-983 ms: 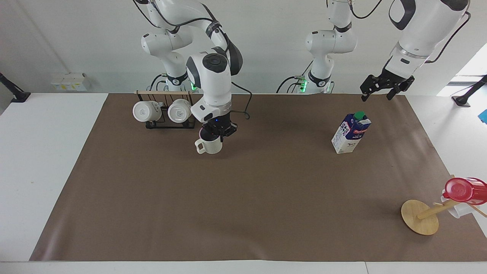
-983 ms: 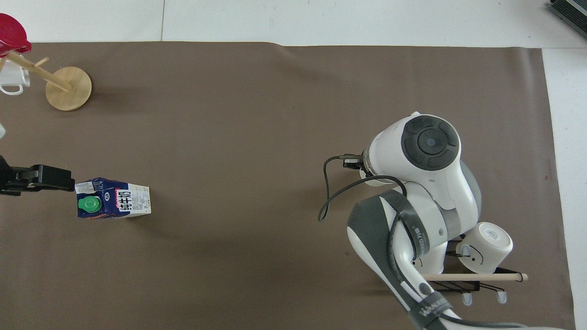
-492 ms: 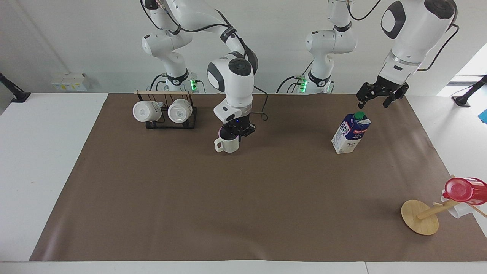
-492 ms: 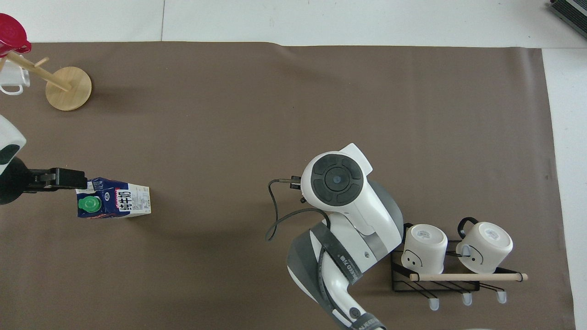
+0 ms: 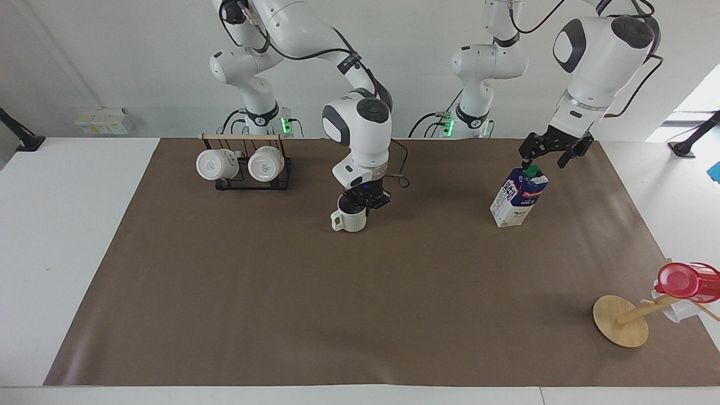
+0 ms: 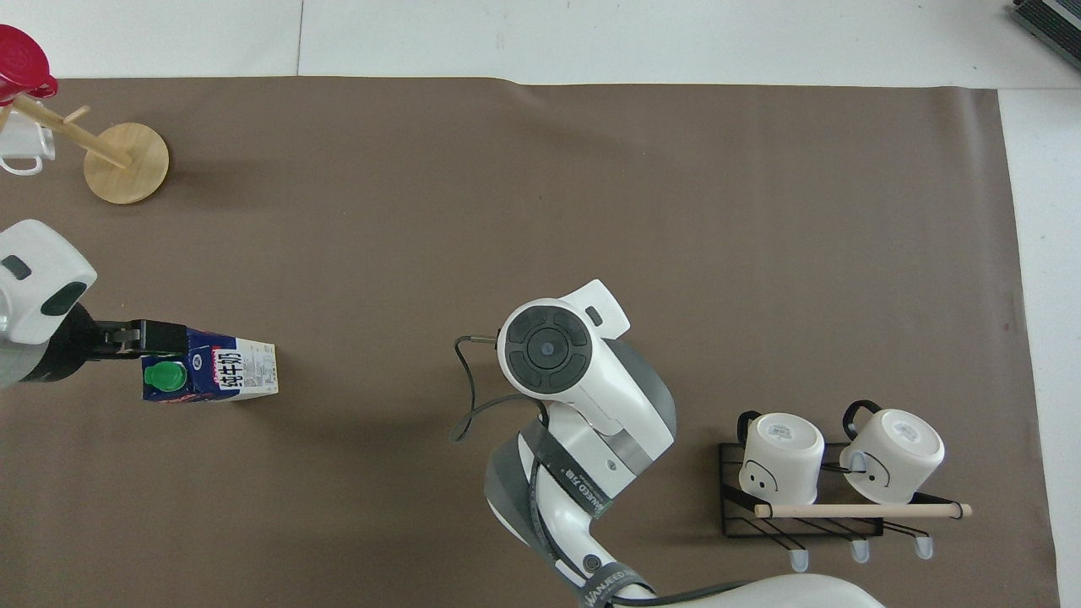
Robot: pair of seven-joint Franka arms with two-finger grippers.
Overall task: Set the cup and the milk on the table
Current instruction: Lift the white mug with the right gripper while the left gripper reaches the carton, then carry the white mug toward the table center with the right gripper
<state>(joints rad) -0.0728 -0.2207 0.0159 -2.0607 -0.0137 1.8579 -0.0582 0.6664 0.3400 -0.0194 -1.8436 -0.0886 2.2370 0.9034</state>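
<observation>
A matte brown sheet covers the wide white table (image 5: 67, 270). On it the slant-topped milk (image 5: 518, 197) carton stands upright toward the left arm's end, the left gripper (image 5: 548, 152) spread open just above its green cap. The right gripper (image 5: 365, 203) pinches the glazed cup (image 5: 350, 220) by its rim, mid-table.

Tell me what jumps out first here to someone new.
The right pincer, shut on the rim of the cream cup, over the middle of the brown table. The left pincer, open, sits just over the green cap of the milk at the left arm's end.
</observation>
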